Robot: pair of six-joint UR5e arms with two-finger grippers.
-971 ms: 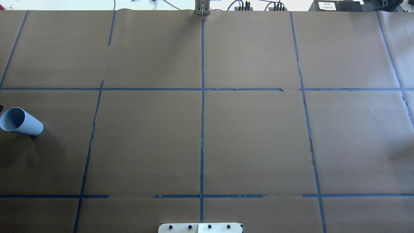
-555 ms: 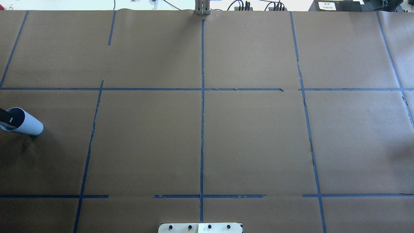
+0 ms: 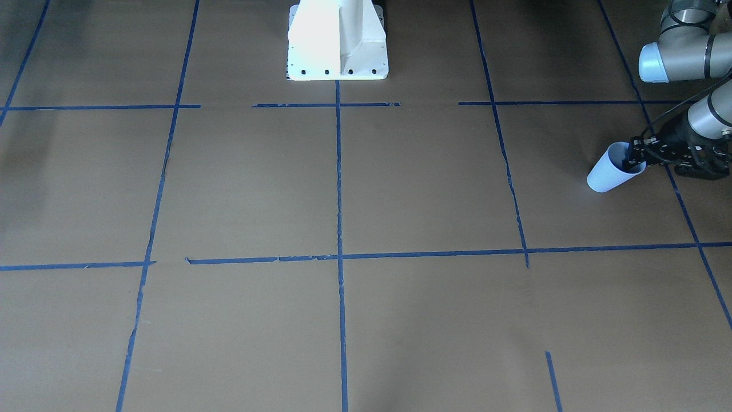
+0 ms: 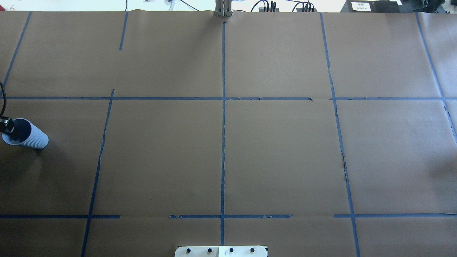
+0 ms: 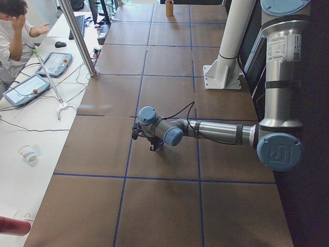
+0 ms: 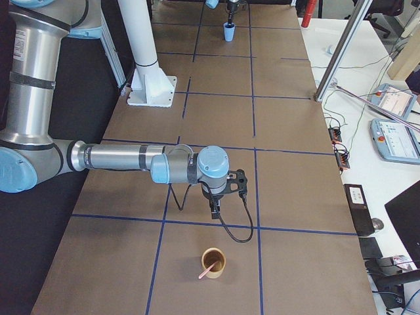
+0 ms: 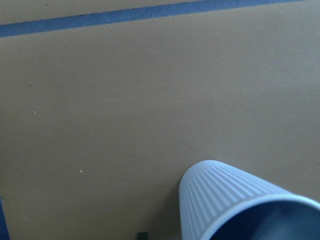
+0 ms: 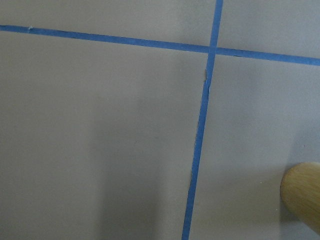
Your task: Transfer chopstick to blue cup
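Note:
The pale blue ribbed cup (image 4: 26, 137) (image 3: 606, 174) stands at the table's far left end, and its side fills the lower right of the left wrist view (image 7: 225, 200). My left gripper (image 3: 637, 158) (image 4: 10, 130) is at the cup's mouth, closing, with one dark finger inside the rim. The pinkish chopstick (image 6: 209, 268) leans in a brown cup (image 6: 213, 262) at the table's other end. My right gripper (image 6: 220, 197) hangs a little short of that brown cup; I cannot tell whether it is open or shut. The brown cup's edge (image 8: 302, 195) shows in the right wrist view.
The white robot base (image 3: 337, 40) sits at the table's middle edge. Blue tape lines grid the brown paper table (image 4: 285, 153). A metal post (image 4: 224, 9) stands at the far edge. Beside the table is a bench with teach pendants (image 6: 394, 131), and a person (image 5: 13, 31) sits at it.
My left gripper came in from the left edge and its finger now dips into the blue cup's mouth. The cup has shifted slightly to the right.

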